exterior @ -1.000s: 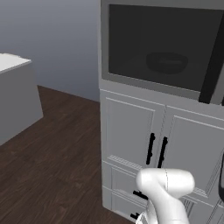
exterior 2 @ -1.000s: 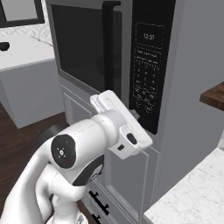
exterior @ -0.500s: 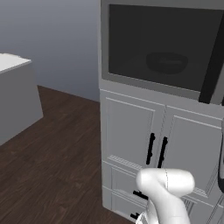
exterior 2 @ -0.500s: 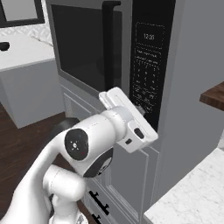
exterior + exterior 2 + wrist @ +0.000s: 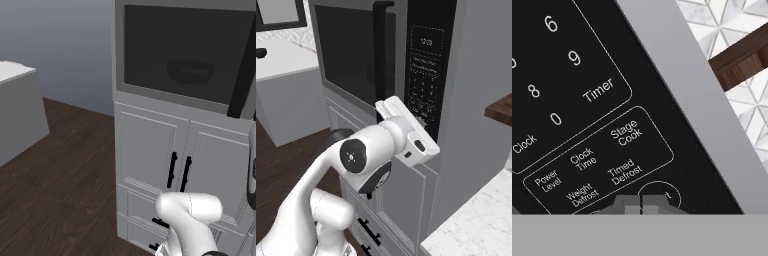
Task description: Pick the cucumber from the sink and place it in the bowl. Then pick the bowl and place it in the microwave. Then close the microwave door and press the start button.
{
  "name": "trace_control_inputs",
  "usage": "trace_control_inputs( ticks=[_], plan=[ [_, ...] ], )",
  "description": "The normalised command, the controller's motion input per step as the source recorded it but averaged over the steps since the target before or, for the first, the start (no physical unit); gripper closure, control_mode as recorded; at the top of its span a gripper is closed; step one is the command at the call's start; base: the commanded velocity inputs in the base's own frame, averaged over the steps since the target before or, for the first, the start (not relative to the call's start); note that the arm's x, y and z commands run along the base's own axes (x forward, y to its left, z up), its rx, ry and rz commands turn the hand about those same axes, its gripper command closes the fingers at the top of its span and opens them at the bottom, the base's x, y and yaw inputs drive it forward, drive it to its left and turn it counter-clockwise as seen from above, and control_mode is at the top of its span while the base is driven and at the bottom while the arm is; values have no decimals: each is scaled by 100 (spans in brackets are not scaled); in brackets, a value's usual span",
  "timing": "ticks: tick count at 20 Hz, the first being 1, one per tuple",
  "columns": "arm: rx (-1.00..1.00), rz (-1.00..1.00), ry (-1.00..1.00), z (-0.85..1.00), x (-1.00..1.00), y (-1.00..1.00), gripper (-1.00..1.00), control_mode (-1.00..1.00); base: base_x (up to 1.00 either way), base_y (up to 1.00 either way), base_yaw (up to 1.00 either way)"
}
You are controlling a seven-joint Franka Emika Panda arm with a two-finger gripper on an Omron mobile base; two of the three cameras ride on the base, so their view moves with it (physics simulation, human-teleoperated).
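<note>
**End effector pressed together at the microwave keypad**

Microwave (image 5: 406, 75) built into a tall grey cabinet column, above panelled cabinet doors (image 5: 170, 165) with black handles. Microwave door (image 5: 185, 50) shut flush against the body, its vertical black handle (image 5: 382, 55) just left of the control panel (image 5: 426, 70). Through the dark glass, in the left base view, faint outline of the black bowl (image 5: 191, 71) resting inside the microwave, right of the window's middle. Cucumber too dim to make out behind the glass.

White arm raised from the base and bent toward the microwave, wrist block level with the lower end of the control panel in the right base view. End effector (image 5: 641, 204) with fingertips (image 5: 628, 205) closed tight against each other, gripping nothing, right up against the bottom of the control panel. Tips just below the "Timed Defrost" label and overlapping the lower left edge of a round outlined button (image 5: 659, 195). Cannot tell whether touching or a hair apart.

Right of the microwave: grey cabinet side, then white patterned wall tile and a dark wooden shelf (image 5: 739, 62).
</note>
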Motion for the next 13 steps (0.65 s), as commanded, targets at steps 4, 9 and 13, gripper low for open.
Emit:
trace_control_inputs(
  ticks=[4, 9, 13],
  plan=[
    [0, 1, 0, -17, 38, -21, 100, -100, 0, 0, 0],
    [0, 0, -12, 0, -61, 34, 100, -100, 0, 0, 0],
    [0, 0, -13, 0, -82, 37, 100, -100, 0, 0, 0]
  ],
)
